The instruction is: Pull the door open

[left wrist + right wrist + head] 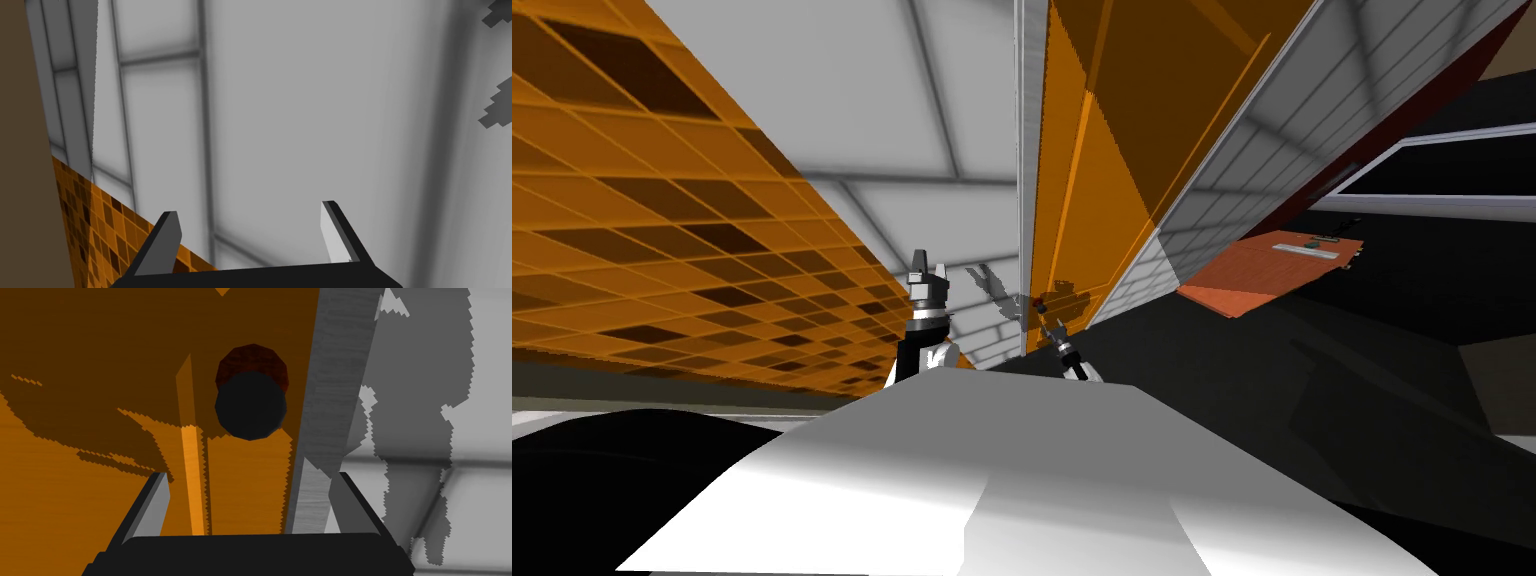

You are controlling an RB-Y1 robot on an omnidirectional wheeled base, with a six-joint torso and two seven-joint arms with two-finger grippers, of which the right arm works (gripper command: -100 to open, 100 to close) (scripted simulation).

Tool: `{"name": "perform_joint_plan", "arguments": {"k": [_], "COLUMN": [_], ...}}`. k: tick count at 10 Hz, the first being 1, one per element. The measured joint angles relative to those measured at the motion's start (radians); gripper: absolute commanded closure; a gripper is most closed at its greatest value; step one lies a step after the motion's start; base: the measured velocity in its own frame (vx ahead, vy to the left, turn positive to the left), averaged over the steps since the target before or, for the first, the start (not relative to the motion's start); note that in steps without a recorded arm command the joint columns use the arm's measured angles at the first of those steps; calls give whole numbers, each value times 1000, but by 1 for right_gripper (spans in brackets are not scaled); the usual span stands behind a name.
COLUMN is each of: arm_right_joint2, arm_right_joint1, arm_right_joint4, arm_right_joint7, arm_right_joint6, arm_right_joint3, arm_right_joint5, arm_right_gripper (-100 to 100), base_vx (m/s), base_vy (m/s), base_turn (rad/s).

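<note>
1. Progress: no grip has been taken. The round black knob on a dark red base (251, 407) is seen ahead of the right gripper (251, 475), beyond the fingertips and not between them.
2. Tool state: the right gripper's blades are spread apart, empty, and roughly centred on the knob. The left gripper (250, 207) is likewise spread and empty, raised in front of the pale grey panelled wall (325, 100).
3. Task object: the knob is mounted on the orange panelled door (1082, 150), close to the grey vertical strip (325, 388) at the door's edge. Whether the door has left its frame cannot be told.
4. Remaining, as judged: the gripper is to be advanced over the knob, closed on it, and the door is then to be drawn back.
5. Edges: the grey strip lies just beside the knob, so one blade must pass between them with little room to spare.
6. Open room: the left gripper stands on the wall side of the strip, apart from the door face, and is judged clear of the swing.
</note>
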Motion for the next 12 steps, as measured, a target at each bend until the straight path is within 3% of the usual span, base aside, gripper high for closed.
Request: {"name": "perform_joint_plan", "arguments": {"k": [2,4,5,11,12], "arm_right_joint2": [18,33,34,33,33], "arm_right_joint1": [-39,-64,-65,-65,-81], "arm_right_joint4": [59,88,89,87,117], "arm_right_joint7": [28,45,47,45,50], "arm_right_joint6": [-9,-6,-6,-7,-11], "arm_right_joint3": [5,13,13,13,4], "arm_right_joint5": [-21,-37,-38,-37,-58], "arm_right_gripper": [-100,-100,100,100,100], "base_vx": [215,124,-27,-9,-42], "base_vy": [7,-8,-3,2,-10], "base_turn": [68,83,-31,4,29]}}
